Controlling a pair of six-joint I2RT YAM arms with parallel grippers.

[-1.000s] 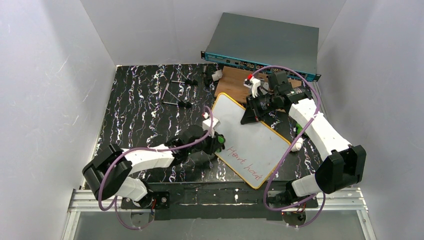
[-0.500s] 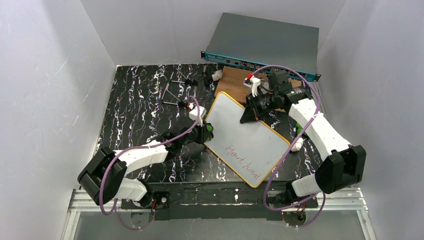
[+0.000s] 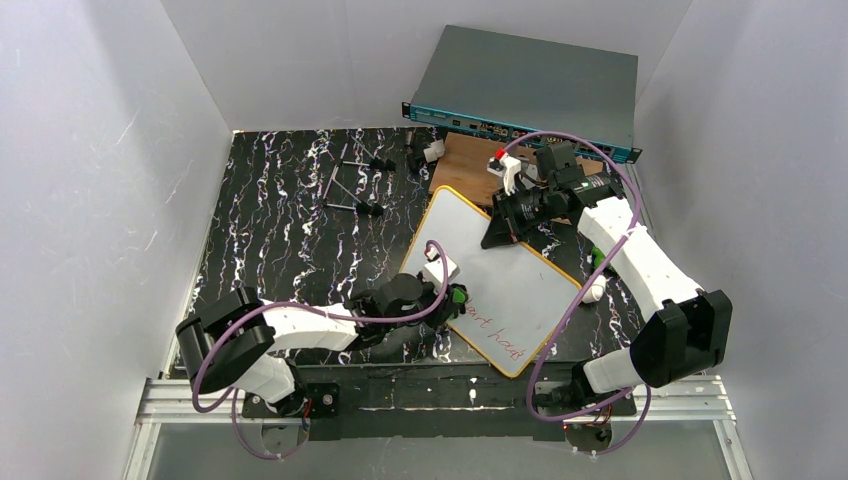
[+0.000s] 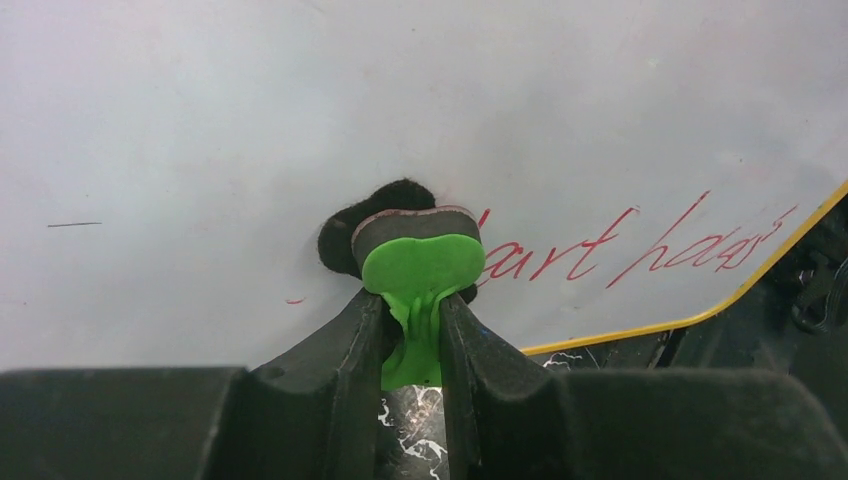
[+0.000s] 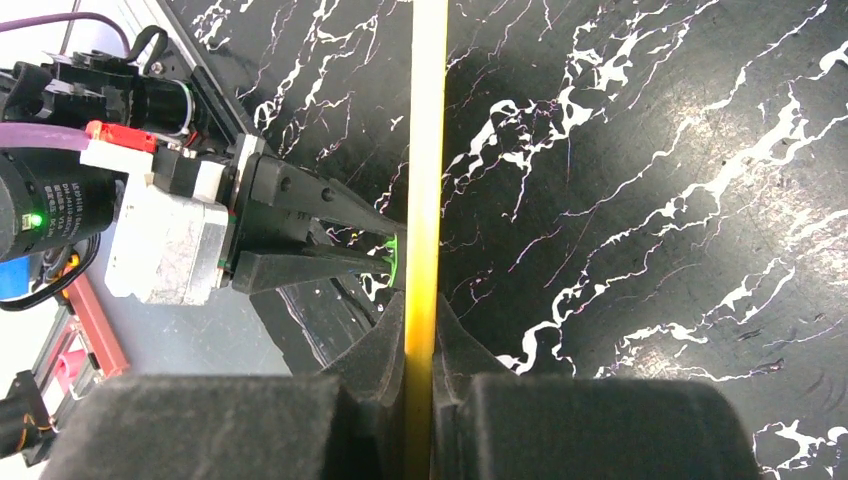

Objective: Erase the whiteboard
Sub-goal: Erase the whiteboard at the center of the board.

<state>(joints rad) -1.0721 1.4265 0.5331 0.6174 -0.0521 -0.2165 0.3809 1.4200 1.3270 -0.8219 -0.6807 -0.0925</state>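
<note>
The whiteboard (image 3: 505,270), white with a thin orange-yellow frame, lies slanted on the black marbled table. Red handwriting (image 3: 497,336) runs near its front corner. My left gripper (image 3: 453,297) is shut on a green eraser (image 4: 422,262). The eraser's black felt pad presses on the board at the start of the red writing (image 4: 620,245). My right gripper (image 3: 493,238) is shut on the whiteboard's far edge. In the right wrist view the yellow frame (image 5: 426,150) runs straight between its fingers (image 5: 385,345).
A brown wooden board (image 3: 468,163) lies behind the whiteboard. A grey and teal rack unit (image 3: 528,88) stands at the back. Thin metal tools (image 3: 350,185) lie at the back left. A small white piece (image 3: 594,292) sits right of the whiteboard.
My left gripper swung up along the board's left edge, then came back down and right onto the start of the writing. Its first letters no longer show. The right arm stayed still.
</note>
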